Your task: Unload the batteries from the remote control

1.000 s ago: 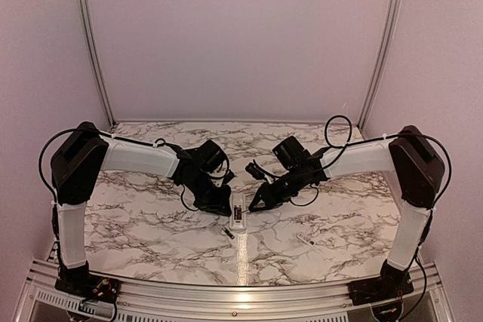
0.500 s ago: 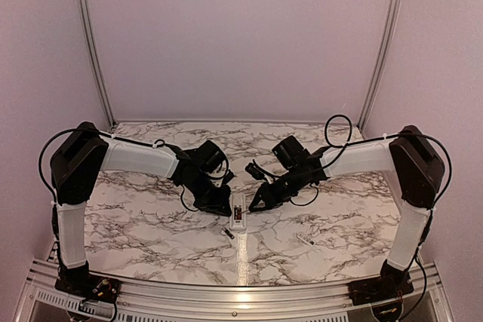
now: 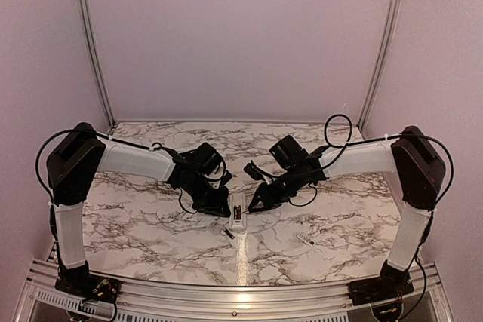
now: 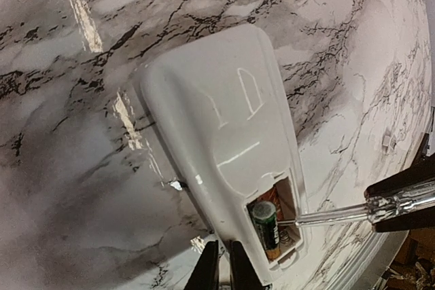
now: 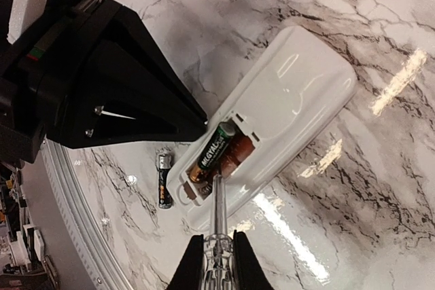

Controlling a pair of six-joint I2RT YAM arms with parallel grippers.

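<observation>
The white remote control [image 3: 238,215] lies back-up in the middle of the table, its battery recess open [image 5: 285,113] [image 4: 217,140]. One battery [image 5: 212,153] sits in the recess, tilted up at one end; it also shows in the left wrist view [image 4: 266,225]. A second battery [image 5: 163,180] lies on the table beside the remote [image 3: 228,233]. My right gripper [image 5: 216,266] is shut on a thin clear-handled screwdriver [image 5: 219,215], whose tip is in the recess next to the battery. My left gripper [image 4: 219,263] is shut, its tips against the remote's long edge.
A small white flat chip [image 3: 304,239] lies on the marble to the right of the remote. The table's metal front rail [image 3: 241,292] runs along the near edge. Both arms crowd the remote from either side.
The left arm has shifted very slightly. The remote, the loose battery and the right gripper with its screwdriver look unchanged.
</observation>
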